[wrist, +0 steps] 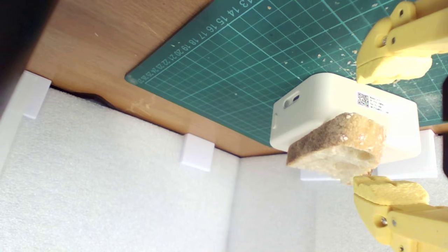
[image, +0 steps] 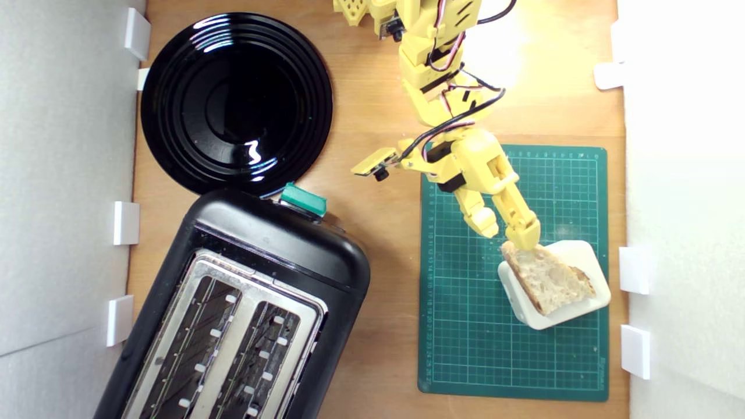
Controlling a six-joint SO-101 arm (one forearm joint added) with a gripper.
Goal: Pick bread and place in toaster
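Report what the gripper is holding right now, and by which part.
Nothing held: the gripper is open, fingers either side of the bread on the white block.

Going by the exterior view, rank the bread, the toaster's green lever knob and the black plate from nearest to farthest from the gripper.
1. bread: right at the gripper, on the white block.
2. green lever knob: toward the exterior view's left, on the toaster's end.
3. black plate: farthest, upper left.

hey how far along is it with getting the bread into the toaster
Early. Done: the gripper has reached the bread, which lies on the white block. In hand: it is open, one finger at the bread's edge. Left: closing, lifting, and carrying to the toaster, whose slots are empty.
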